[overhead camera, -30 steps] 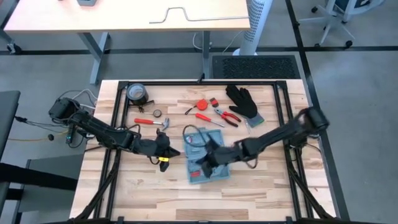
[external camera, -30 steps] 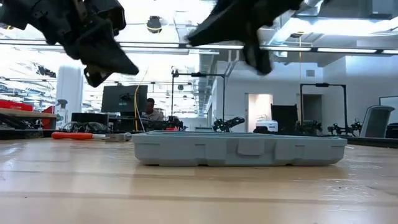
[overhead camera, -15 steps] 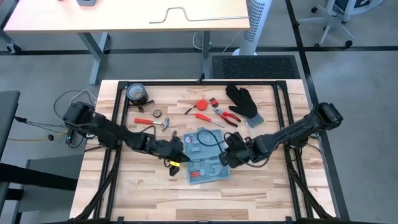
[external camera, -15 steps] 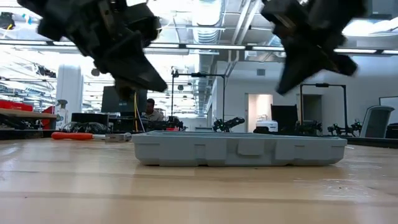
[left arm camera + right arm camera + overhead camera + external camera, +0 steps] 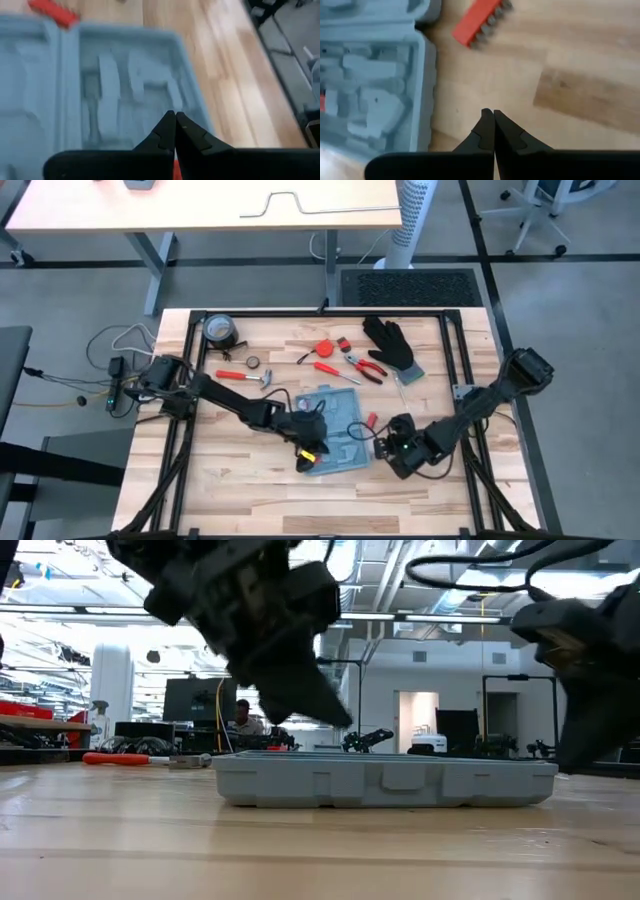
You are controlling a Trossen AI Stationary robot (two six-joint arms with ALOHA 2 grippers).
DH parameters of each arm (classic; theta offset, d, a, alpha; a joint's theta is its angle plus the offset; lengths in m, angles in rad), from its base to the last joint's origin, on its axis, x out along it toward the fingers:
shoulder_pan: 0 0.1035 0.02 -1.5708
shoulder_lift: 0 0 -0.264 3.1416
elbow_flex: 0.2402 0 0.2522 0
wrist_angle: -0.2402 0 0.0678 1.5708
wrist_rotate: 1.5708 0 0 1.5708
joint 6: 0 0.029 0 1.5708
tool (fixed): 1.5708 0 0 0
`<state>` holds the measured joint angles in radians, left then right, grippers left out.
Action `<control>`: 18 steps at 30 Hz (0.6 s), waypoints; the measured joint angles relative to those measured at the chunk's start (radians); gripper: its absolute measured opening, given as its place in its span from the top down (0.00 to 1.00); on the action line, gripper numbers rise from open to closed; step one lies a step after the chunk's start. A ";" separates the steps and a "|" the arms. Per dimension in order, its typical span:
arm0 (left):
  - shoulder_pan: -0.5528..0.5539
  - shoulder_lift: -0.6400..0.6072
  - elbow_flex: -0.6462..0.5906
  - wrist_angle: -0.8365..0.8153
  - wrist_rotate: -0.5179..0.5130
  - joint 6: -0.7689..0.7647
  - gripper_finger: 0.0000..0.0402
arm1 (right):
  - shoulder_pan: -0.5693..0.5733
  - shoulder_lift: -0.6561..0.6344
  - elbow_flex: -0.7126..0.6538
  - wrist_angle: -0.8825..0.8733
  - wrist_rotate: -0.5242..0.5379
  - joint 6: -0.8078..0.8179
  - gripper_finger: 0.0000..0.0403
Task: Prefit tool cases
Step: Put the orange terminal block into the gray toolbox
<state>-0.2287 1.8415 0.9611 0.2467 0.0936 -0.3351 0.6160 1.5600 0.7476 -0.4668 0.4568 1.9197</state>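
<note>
My left claw [image 5: 309,442] hangs over the open tool case [image 5: 335,430], fingers together. My right claw [image 5: 388,448] sits just beside the case's right edge, also pinched together. A red bit holder [image 5: 482,22] lies on the bench [image 5: 240,480] near it. Bare bench lies along the near edge.

We take it for a robotics lab: ceiling light strips [image 5: 420,616], a monitor [image 5: 195,700], a seated person [image 5: 243,716], further robot arms [image 5: 368,739] on benches.

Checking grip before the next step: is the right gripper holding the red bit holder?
No. The right gripper is shut and empty above bare wood, apart from the red bit holder.
</note>
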 joint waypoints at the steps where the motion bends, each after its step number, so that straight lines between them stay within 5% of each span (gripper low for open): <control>1: 0.000 0.010 0.000 -0.009 0.010 -0.002 1.00 | 0.009 0.000 -0.001 0.002 0.000 0.014 0.99; 9: -0.003 0.052 0.006 -0.176 0.037 -0.010 1.00 | -0.036 0.000 -0.002 -0.002 0.001 -0.015 0.98; 18: -0.007 0.042 0.005 -0.316 0.038 0.003 1.00 | -0.207 0.000 -0.002 0.113 0.000 -0.258 0.98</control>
<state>-0.2362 1.8839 0.9665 -0.0694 0.1317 -0.3321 0.4091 1.5597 0.7460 -0.3539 0.4568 1.6620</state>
